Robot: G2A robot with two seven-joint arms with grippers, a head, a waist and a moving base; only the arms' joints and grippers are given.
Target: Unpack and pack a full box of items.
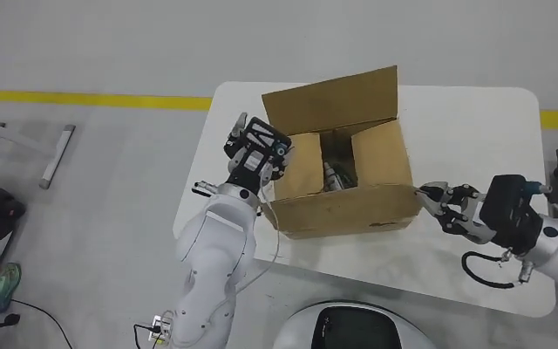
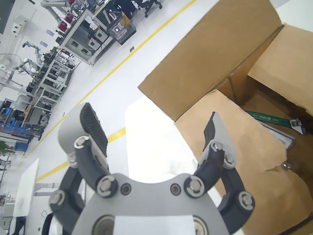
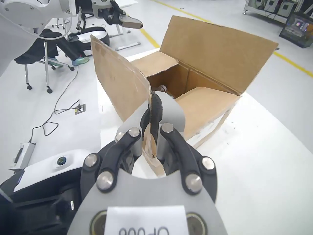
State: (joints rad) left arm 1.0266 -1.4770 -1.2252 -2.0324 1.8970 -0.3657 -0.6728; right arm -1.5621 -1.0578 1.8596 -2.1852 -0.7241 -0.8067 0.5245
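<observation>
Your silver-and-black left gripper (image 2: pixel 149 112) hung raised, fingers spread wide, your silver-and-black right gripper (image 3: pixel 154 106) clamped on a brown cardboard box flap (image 3: pixel 117 81).

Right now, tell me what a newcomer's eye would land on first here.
An open cardboard box sits on the white table, its far flap standing tall. The right tool is shut on the edge of the near flap, while the left tool hangs open above the box's other end. Inside lies a green-handled wrench.
</observation>
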